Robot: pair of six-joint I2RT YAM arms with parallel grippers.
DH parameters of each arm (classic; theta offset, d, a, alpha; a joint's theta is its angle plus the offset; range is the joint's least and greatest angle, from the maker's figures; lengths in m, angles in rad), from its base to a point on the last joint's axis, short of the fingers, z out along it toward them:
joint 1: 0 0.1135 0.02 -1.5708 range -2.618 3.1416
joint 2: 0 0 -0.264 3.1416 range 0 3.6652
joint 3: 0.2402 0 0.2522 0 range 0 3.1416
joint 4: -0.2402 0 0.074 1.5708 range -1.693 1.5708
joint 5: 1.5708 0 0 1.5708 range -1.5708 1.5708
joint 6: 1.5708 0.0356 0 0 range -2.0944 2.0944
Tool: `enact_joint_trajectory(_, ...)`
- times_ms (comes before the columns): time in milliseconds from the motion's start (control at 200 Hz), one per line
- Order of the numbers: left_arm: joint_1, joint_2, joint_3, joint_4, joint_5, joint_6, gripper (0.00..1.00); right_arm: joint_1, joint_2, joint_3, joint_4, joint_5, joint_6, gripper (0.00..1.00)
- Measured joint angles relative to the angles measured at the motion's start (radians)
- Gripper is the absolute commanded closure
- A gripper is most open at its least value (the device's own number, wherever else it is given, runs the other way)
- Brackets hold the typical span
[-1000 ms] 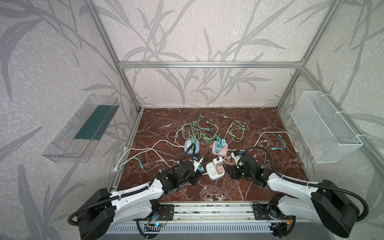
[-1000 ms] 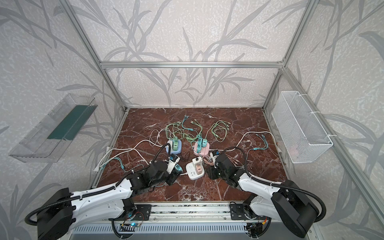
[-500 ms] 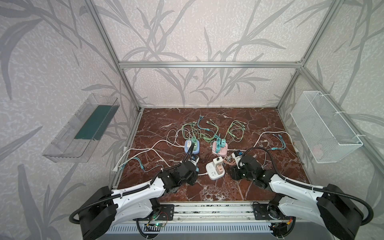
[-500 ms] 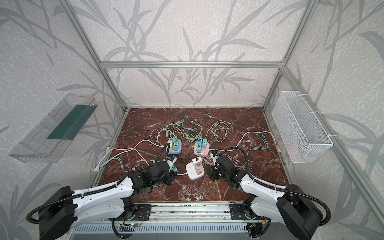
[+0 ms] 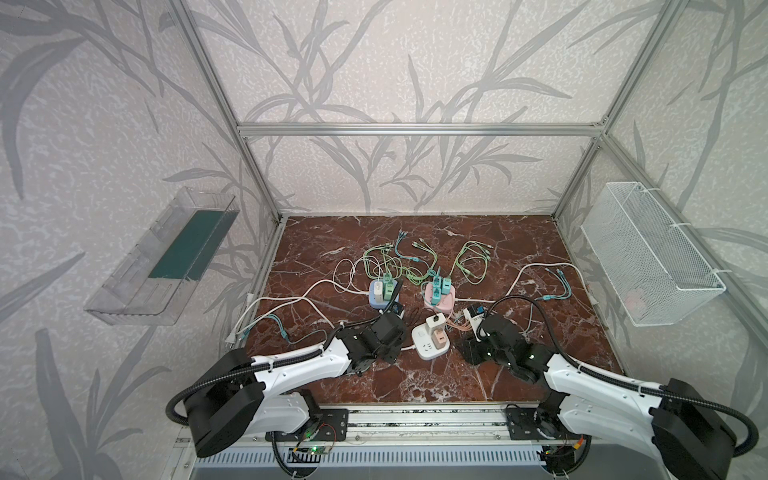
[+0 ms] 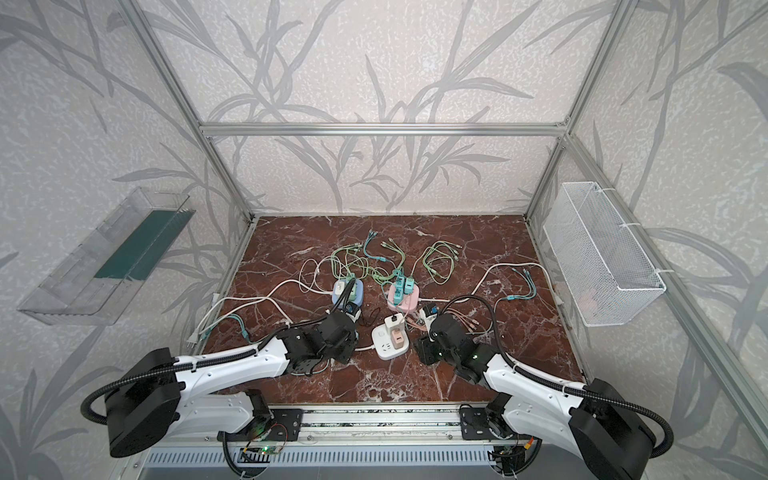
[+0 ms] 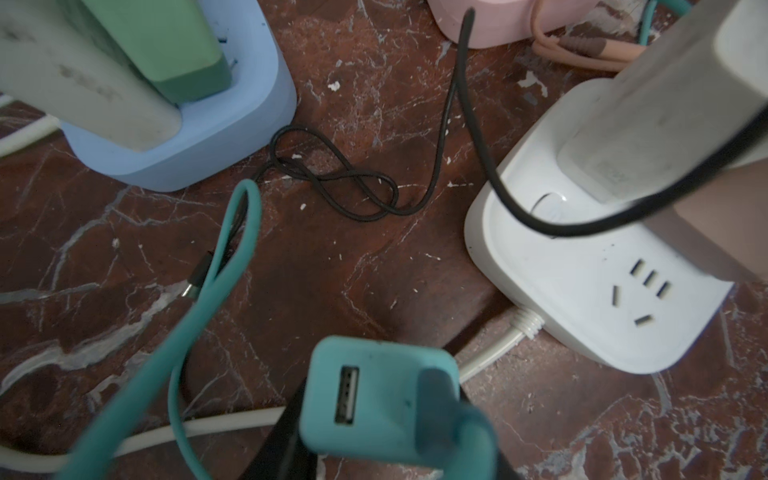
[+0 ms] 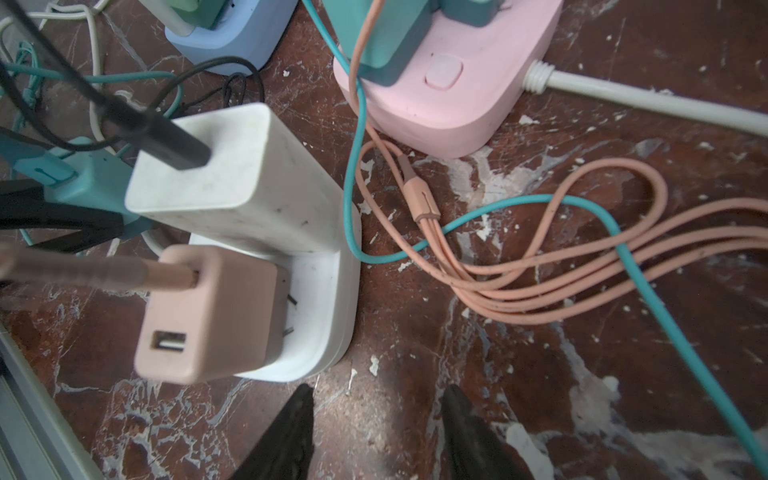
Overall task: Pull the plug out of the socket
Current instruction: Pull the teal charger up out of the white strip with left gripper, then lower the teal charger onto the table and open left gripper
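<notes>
The small teal plastic USB charger plug is gripped in the left hand, held clear of every socket above the red-brown marbled counter, at 9 o'clock of the white square socket block. The left wrist view sees the plug end-on, so its long axis runs away from that camera toward the counter. Its flat face has two USB ports, one empty and one taking a teal cable; its prongs are hidden.

Three socket blocks lie on the counter:
- The white one carries a tall white charger and a pink cube plug, both upright.
- The pale blue one, at 11 o'clock of the white, holds three plugs, one white and two green.
- The pink one, at 1 o'clock, holds three teal plugs.

That makes nine plugs.

The right hand sits at 3 o'clock of the white block, its fingers apart with nothing between them.
</notes>
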Motion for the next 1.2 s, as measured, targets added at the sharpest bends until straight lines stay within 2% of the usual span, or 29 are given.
enact_joint_trajectory(260, 0.0, 0.061, 0.064, -0.075, -0.02, 0.0, 0.85, 0.042, -0.02, 0.0, -0.015, 0.038, -0.016, 0.47)
enact_joint_trajectory(525, 0.0, 0.14, 0.131, -0.14, -0.05, 0.0, 0.9, 0.047, -0.034, 0.0, -0.031, 0.056, -0.019, 0.46)
enact_joint_trajectory(760, 0.0, 0.14, 0.131, -0.143, -0.061, -0.004, 0.79, 0.068, -0.069, 0.0, -0.032, 0.067, -0.02, 0.44)
enact_joint_trajectory(880, 0.0, 0.138, 0.131, -0.146, -0.061, -0.004, 0.7, 0.081, -0.072, 0.0, -0.031, 0.072, -0.023, 0.43)
enact_joint_trajectory(1200, 0.0, 0.136, 0.132, -0.154, -0.045, -0.003, 0.6, 0.115, -0.074, 0.0, -0.031, 0.101, -0.026, 0.42)
